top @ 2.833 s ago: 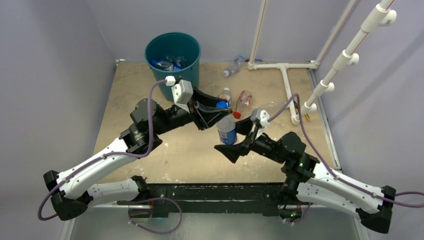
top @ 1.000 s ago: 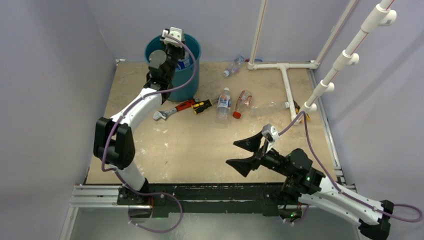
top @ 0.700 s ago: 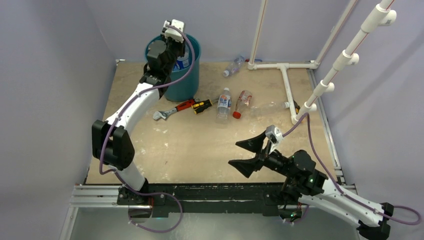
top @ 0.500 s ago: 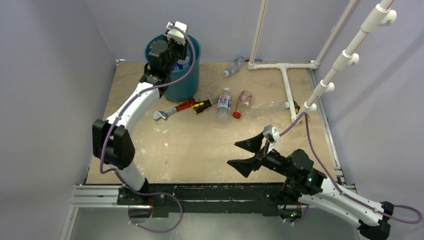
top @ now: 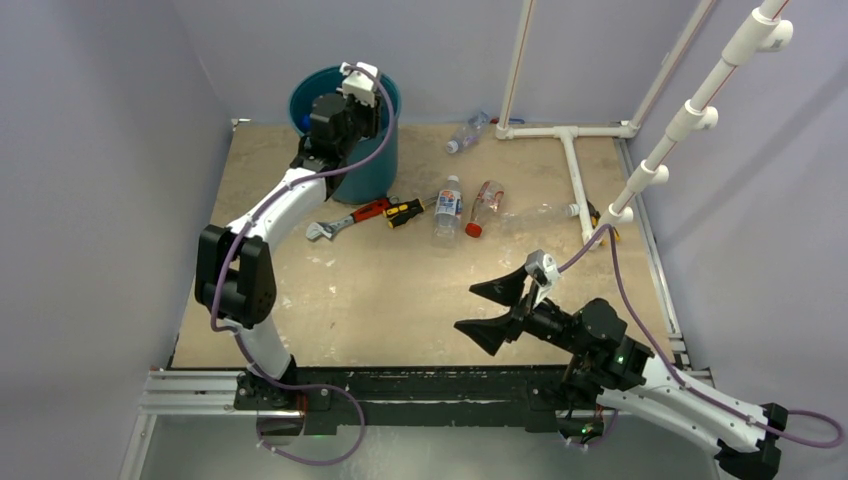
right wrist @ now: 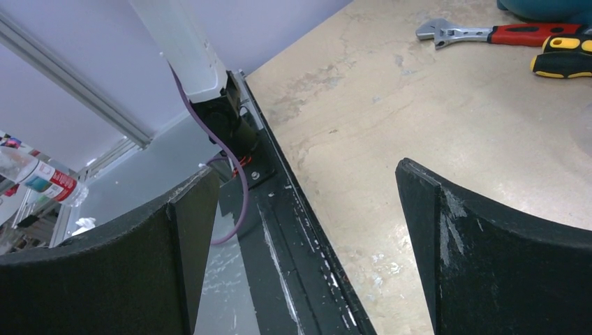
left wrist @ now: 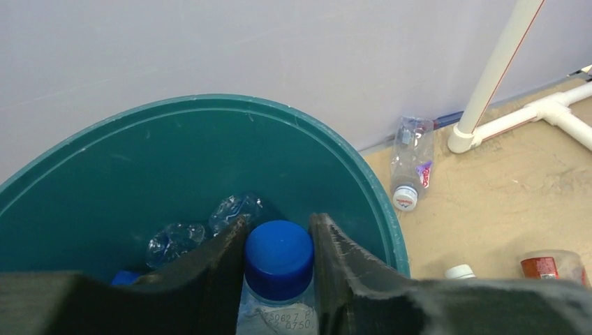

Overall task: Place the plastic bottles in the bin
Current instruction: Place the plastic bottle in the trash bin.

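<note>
Bottle [left wrist: 278, 262] inside left pincer [left wrist: 279, 225], over bin [left wrist: 167, 143]

Soft, even light fills all three views, with no hard glare. On the bench [top: 400, 290] the arms cast only faint, diffuse shadows. The bin [left wrist: 139, 160] is shaded deep inside. In both wrist views the close jaws around 6 o'clock read dark and slightly soft.
</note>
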Tool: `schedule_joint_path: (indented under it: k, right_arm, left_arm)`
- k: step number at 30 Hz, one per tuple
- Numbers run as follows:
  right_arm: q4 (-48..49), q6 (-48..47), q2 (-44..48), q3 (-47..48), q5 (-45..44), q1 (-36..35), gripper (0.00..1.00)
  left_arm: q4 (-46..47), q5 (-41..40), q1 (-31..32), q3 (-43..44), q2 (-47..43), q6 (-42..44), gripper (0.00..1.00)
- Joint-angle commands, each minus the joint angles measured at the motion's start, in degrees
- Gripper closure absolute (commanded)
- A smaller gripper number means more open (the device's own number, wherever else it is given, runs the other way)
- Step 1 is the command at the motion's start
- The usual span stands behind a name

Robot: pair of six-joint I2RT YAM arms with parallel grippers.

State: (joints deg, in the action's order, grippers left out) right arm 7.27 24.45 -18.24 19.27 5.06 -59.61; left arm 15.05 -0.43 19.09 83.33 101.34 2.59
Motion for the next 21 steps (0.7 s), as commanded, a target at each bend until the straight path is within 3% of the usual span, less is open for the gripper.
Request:
schedule_joint_path:
  k: [1,4,6,15,19,21]
  right_arm:
    - [0.56,-0.21,-0.01,2.47,-0.88,-0.24,0.02]
    - [0.79,-0.49,-0.53,2.78,-1.1,-0.24,0.01]
    - [0.97,-0.61,-0.94,2.94,-1.19,-0.24,0.01]
    - [0.87,0.02,-2.64,5.17,-5.29,-0.24,0.01]
    - [-2.13,5.21,-6.0,6.71,-17.49,-0.24,0.01]
    - [-4.64,8.46,-9.59,7.64,-24.4,-0.17,0.01]
  left_arm:
    - [-3.25,1.55,0.24,-0.47,-1.32,-4.33,0.54]
    - [-3.96,1.13,0.2,1.52,-3.32,-5.06,0.19]
    - [-4.04,0.63,0.24,2.62,-5.12,-5.45,0.09]
    - [-6.98,-4.46,0.24,3.56,-19.53,-14.62,0.01]
    - [-22.33,-1.04,0.33,4.66,-26.71,-23.61,0.01]
    - [-24.47,1.93,0.57,-1.47,-32.15,-28.2,0.01]
